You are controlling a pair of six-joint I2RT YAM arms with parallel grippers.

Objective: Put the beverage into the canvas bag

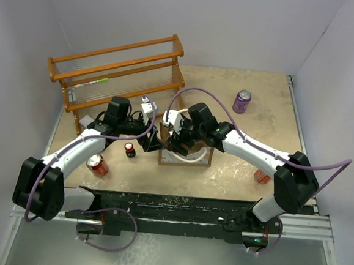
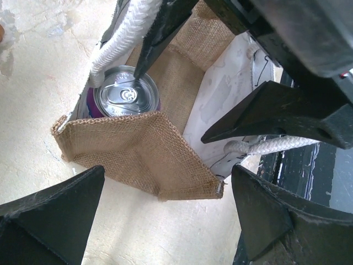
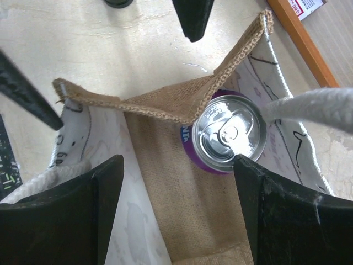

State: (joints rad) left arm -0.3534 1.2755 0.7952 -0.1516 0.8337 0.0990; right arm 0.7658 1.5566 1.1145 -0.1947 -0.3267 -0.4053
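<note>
— Nearest the lens on the right wrist are the right gripper [image 3: 177,171]'s own black fingers [image 3: 71,221]; how do they stand?

— Spread wide, pinching nothing; between them lies only the burlap floor of the canvas bag [image 3: 154,143]; one fingertip sits just beside the rim of the beverage [image 3: 229,138].

— Which way does the beverage point?

— Upright; its long axis runs vertical, with the silver lid and pull tab facing up and the base down in the bag; the side shows purple with a scrap of pale lettering.

— Where in the bag?

— In one corner, tucked against a side wall that is creased inward in a V; a white rope handle [image 3: 309,107] crosses just beside it.

— And the left gripper [image 2: 168,176]?

— Also spread, holding nothing; it hangs over that creased burlap wall at the bag's mouth.

— The bag itself?

— Tan weave floor and end walls, pale printed long walls; seen from overhead it stands on the table [image 1: 258,114] between the two grippers, toward the front edge.

— Anything else?

— A wooden rack [image 1: 117,72] at the back left; a second purple can [image 1: 241,101] well apart at the back right; a red can [image 1: 97,165] beside the left arm.
</note>
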